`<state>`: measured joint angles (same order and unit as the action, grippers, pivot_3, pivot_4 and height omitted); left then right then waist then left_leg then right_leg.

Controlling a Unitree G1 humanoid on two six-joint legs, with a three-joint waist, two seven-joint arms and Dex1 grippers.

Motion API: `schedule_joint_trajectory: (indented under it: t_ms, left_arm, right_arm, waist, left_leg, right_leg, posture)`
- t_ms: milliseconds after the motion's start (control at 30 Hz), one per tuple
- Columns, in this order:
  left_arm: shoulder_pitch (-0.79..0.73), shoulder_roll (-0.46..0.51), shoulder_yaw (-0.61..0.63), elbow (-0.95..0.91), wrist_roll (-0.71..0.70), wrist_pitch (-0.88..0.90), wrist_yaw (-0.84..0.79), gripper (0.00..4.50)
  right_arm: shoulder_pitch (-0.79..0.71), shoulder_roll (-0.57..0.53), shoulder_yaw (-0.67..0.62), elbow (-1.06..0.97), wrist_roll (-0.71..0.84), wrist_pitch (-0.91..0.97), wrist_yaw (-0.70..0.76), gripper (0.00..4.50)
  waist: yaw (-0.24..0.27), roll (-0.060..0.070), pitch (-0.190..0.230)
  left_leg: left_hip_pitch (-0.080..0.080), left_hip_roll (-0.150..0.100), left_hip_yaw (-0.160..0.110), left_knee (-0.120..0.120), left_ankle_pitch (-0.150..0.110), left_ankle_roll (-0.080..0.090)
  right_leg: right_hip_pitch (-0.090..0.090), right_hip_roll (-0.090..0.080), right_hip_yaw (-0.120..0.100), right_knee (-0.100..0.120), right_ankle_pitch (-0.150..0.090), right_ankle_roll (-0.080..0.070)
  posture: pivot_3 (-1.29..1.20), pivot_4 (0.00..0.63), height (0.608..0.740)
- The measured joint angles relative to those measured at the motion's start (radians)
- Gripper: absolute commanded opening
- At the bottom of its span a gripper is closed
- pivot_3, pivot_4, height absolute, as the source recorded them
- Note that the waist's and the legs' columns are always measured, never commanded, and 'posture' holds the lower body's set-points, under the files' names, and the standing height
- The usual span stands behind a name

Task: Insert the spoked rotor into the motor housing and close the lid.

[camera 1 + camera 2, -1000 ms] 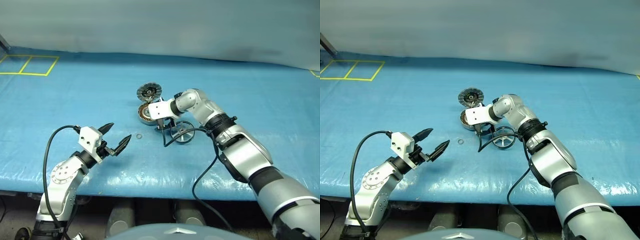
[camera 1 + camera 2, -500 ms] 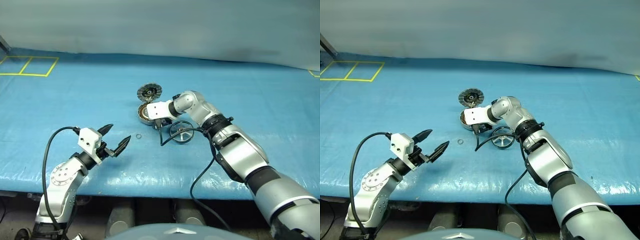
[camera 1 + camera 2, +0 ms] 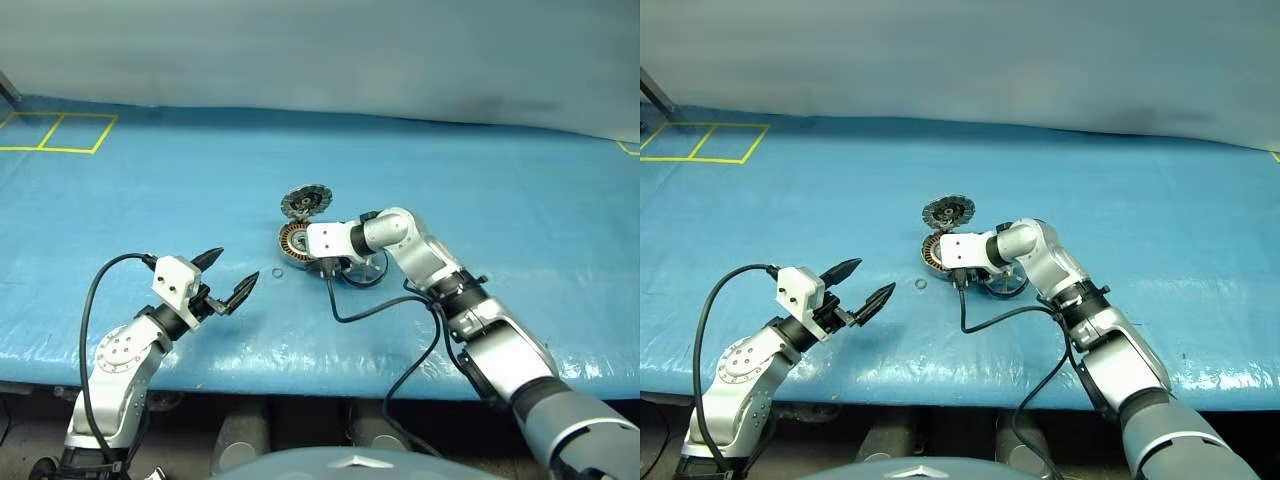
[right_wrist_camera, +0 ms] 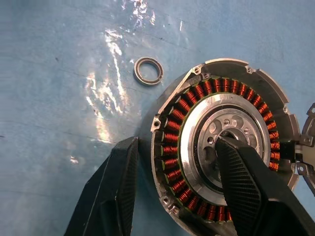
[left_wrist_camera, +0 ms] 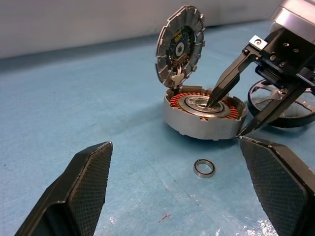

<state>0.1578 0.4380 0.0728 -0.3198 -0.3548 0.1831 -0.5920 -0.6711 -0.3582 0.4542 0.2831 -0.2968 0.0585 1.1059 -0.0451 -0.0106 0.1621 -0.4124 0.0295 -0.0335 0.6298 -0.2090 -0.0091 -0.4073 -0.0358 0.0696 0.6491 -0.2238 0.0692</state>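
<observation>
The motor housing [image 3: 293, 238] is a short silver cylinder with copper windings, standing mid-table. The lid [image 5: 179, 45], a striped-rim disc, stands up on edge at the housing's far rim. My right gripper [image 5: 225, 119] is shut on the housing wall, with one finger [image 4: 246, 187] in the central hub and the other [image 4: 113, 187] outside the wall. The spoked rotor [image 5: 280, 101] lies flat just right of the housing, partly hidden behind that gripper. Nearer the table's front left, my left gripper [image 3: 238, 265] hangs open and holds nothing.
A small washer ring [image 3: 276, 272] lies on the blue sheet between the housing and my left gripper. A black cable [image 3: 370, 310] loops from my right wrist over the front of the table. Yellow tape squares [image 3: 55, 130] mark the far left corner.
My right gripper closed across the housing wall and drew back toward me. The housing and lid came with it. The rotor, washer and left gripper stayed put.
</observation>
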Motion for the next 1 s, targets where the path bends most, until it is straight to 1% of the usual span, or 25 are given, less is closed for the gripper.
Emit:
schedule_joint_trajectory:
  t_ms: [133, 333, 400, 533, 667, 833, 900, 1000]
  left_arm:
    - [-0.005, 0.006, 0.0, 0.0, -0.001, 0.005, -0.005, 4.5]
    - [-0.011, 0.015, 0.0, 0.0, -0.001, 0.007, -0.013, 4.5]
    - [-0.016, 0.015, 0.0, 0.0, -0.001, 0.007, -0.015, 4.5]
    - [-0.017, 0.017, 0.0, 0.0, -0.002, 0.008, -0.02, 4.5]
    - [0.0, 0.038, 0.031, 0.0, -0.015, 0.014, -0.026, 4.5]
    - [0.013, 0.071, 0.075, 0.0, -0.056, 0.048, -0.064, 4.5]
    - [0.005, 0.079, 0.075, 0.001, -0.07, 0.064, -0.087, 4.5]
    - [-0.019, 0.082, 0.07, 0.009, -0.09, 0.081, -0.123, 4.5]
  right_arm:
    - [0.098, -0.024, 0.001, -0.175, -0.001, 0.103, -0.005, 2.09]
    - [0.172, -0.035, 0.012, -0.307, -0.002, 0.21, -0.016, 2.09]
    - [0.174, -0.03, 0.013, -0.309, 0.0, 0.229, -0.026, 2.83]
    - [0.188, -0.006, 0.025, -0.3, 0.019, 0.241, -0.055, 3.99]
    - [0.235, 0.041, -0.032, -0.324, 0.152, 0.284, -0.055, 3.99]
    - [0.27, 0.122, -0.152, -0.501, 0.428, 0.373, -0.039, 3.99]
    - [0.28, 0.133, -0.19, -0.548, 0.496, 0.393, -0.062, 3.99]
    - [0.309, 0.127, -0.222, -0.564, 0.54, 0.409, -0.111, 3.99]
  waist:
    - [0.004, -0.001, -0.001]
    - [0.007, -0.004, -0.003]
    - [0.006, -0.005, -0.003]
    - [0.007, -0.005, -0.003]
    - [0.005, -0.005, -0.003]
    - [0.005, -0.005, -0.003]
    - [0.01, -0.005, -0.003]
    - [0.01, -0.005, -0.003]
  left_leg:
    - [0.001, 0.0, 0.0, 0.001, 0.0, 0.0]
    - [0.001, 0.0, 0.0, 0.002, 0.0, 0.0]
    - [0.002, 0.0, 0.001, 0.002, 0.0, -0.001]
    - [0.002, 0.0, 0.0, 0.002, 0.001, -0.001]
    - [0.0, 0.001, 0.0, 0.002, 0.001, -0.001]
    - [-0.001, 0.002, 0.0, 0.001, 0.0, -0.001]
    - [-0.001, 0.002, -0.001, 0.002, 0.001, -0.001]
    - [-0.001, 0.001, 0.0, 0.002, 0.001, -0.001]
  right_leg:
    - [0.001, 0.0, 0.0, 0.0, -0.001, 0.0]
    - [0.002, 0.0, 0.0, 0.0, -0.004, -0.002]
    - [0.002, 0.0, 0.0, 0.0, -0.005, -0.001]
    - [0.003, 0.0, 0.0, 0.0, -0.005, 0.0]
    - [0.0, 0.0, 0.0, 0.0, -0.004, -0.002]
    - [-0.001, 0.001, 0.0, 0.0, -0.005, -0.001]
    - [0.0, 0.001, 0.0, 0.0, -0.006, -0.001]
    - [0.0, 0.0, 0.0, -0.001, -0.006, 0.0]
  posture:
    - [0.0, 0.15, 0.74]
    - [0.0, 0.15, 0.74]
    - [0.0, 0.15, 0.74]
    - [0.0, 0.15, 0.74]
    - [0.0, 0.15, 0.74]
    - [0.0, 0.15, 0.74]
    - [0.0, 0.15, 0.74]
    - [0.0, 0.15, 0.74]
